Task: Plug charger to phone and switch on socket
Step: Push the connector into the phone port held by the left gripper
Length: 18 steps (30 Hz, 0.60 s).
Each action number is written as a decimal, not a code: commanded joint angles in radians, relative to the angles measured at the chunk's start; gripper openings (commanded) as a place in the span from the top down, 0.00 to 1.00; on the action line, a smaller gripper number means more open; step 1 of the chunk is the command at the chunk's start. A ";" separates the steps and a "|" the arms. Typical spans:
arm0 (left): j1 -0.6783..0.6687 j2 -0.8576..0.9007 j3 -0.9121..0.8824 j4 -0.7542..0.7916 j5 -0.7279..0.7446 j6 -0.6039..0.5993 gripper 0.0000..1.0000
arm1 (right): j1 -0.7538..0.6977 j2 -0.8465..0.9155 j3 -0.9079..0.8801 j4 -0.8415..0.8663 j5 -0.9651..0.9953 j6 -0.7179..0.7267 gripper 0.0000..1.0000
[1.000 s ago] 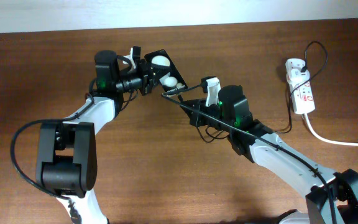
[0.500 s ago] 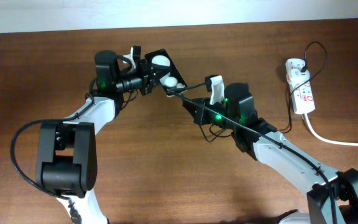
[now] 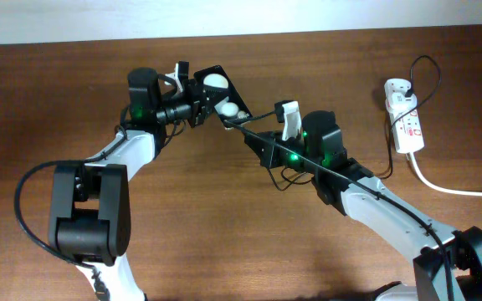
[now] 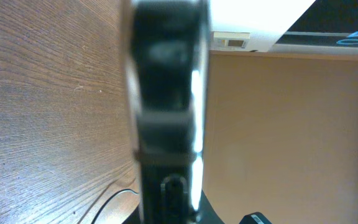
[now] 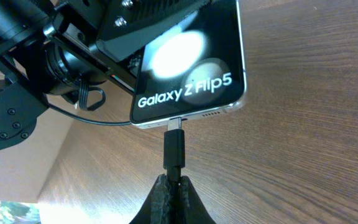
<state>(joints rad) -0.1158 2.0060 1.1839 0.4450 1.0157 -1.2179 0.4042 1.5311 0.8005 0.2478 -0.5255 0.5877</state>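
My left gripper [image 3: 192, 102] is shut on the phone [image 3: 217, 94], a black slab with two white round patches, and holds it tilted above the table. In the right wrist view the phone [image 5: 191, 62] reads "Galaxy Z Flip5". My right gripper [image 5: 174, 186] is shut on the charger's black plug [image 5: 174, 149], and its metal tip sits at the port in the phone's bottom edge. In the overhead view my right gripper [image 3: 249, 134] is just right of the phone. The thin black cable [image 3: 341, 174] runs right to the white adapter [image 3: 396, 86] in the socket [image 3: 406, 121]. The left wrist view shows the phone's dark edge [image 4: 166, 112], blurred.
The socket's thick white cord [image 3: 454, 190] leaves the table at the right edge. A loop of the black cable [image 3: 425, 71] arches beside the socket. The brown wooden table [image 3: 224, 234] lies under both arms.
My right arm has shifted slightly to the right and its wrist has turned a little, with the plug staying at the phone's bottom edge. The left arm and phone have not moved.
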 commanded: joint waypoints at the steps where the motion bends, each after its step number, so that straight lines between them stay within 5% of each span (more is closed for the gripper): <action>1: 0.000 -0.003 0.011 0.010 0.007 0.023 1.00 | -0.005 0.007 0.001 0.000 -0.014 -0.002 0.96; 18: -0.003 -0.003 0.011 0.010 0.009 0.023 1.00 | -0.005 0.007 0.001 0.003 0.013 -0.002 0.96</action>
<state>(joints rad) -0.1158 2.0060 1.1839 0.4450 1.0157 -1.2179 0.4042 1.5311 0.8005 0.2474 -0.5213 0.5877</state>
